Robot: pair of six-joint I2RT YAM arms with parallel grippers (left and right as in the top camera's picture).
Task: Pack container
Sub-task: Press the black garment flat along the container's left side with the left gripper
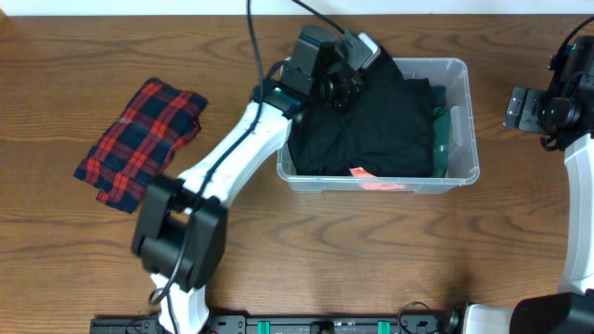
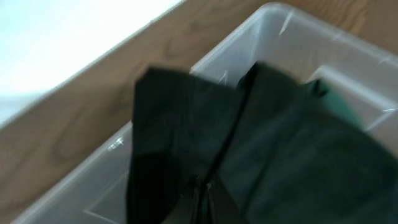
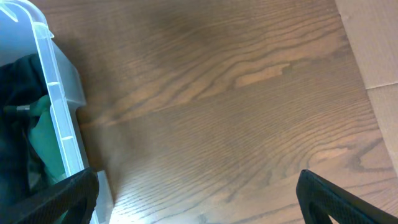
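- The left hand is pinching shut on the black garment over the container, which is sitting right of centre on the tabletop;
- the right hand is hanging spread apart, empty, beside it;
- a good release is likely calling for lowering inside the walls first.

Left wrist view being blurred throughout; left gripper being cropped by bottom edge, fingers being lost against black garment. Container base being covered by that garment; green item being mostly hidden beneath. Orange-red patch at front wall being too small to identify. Right gripper fingers being cut off by bottom edge
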